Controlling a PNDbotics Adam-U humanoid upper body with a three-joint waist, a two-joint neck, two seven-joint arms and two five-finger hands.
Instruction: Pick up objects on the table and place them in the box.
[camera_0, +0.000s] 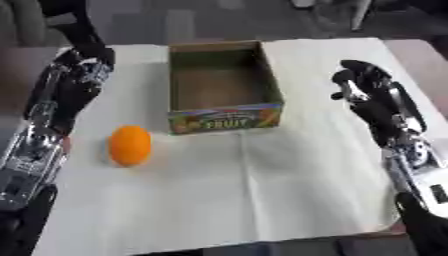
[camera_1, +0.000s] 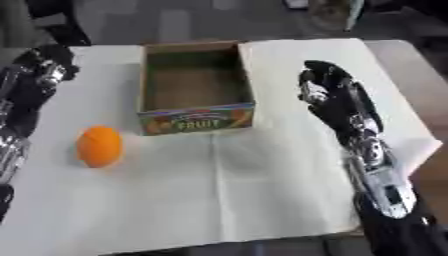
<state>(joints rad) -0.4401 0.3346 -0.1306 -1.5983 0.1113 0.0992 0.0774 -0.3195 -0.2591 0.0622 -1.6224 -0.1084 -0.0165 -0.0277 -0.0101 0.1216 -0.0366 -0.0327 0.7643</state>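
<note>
A: Quickly, what is seen on the table?

B: An open cardboard box with a colourful printed "FRUIT" front panel (camera_0: 226, 119) is set at the middle of the far half of a table covered with a white cloth (camera_0: 262, 190). Its inside is seen as bare brown cardboard; nothing can be made out in it.

A: And the item to be picked?

B: A round orange fruit (camera_0: 129, 145) is seen lying on the cloth, to the left of the box and nearer the camera than its printed front. It is apart from the box and is touched by nothing.

A: Left hand?

B: The black left hand (camera_0: 90, 56) is seen at the far left edge of the cloth, level with the back part of the box and well apart from the orange. Nothing is held. Whether its fingers are curled or straight cannot be told; they are too blurred.

A: Right hand?

B: The black and silver right hand (camera_1: 317, 82) is seen to the right of the box, near its right wall but not touching it, over the cloth. Nothing is gripped. The fingers look bent downward, but how far they are closed cannot be told.

A: Arms?

B: Both forearms are seen running in from the lower corners along the table's sides.
</note>
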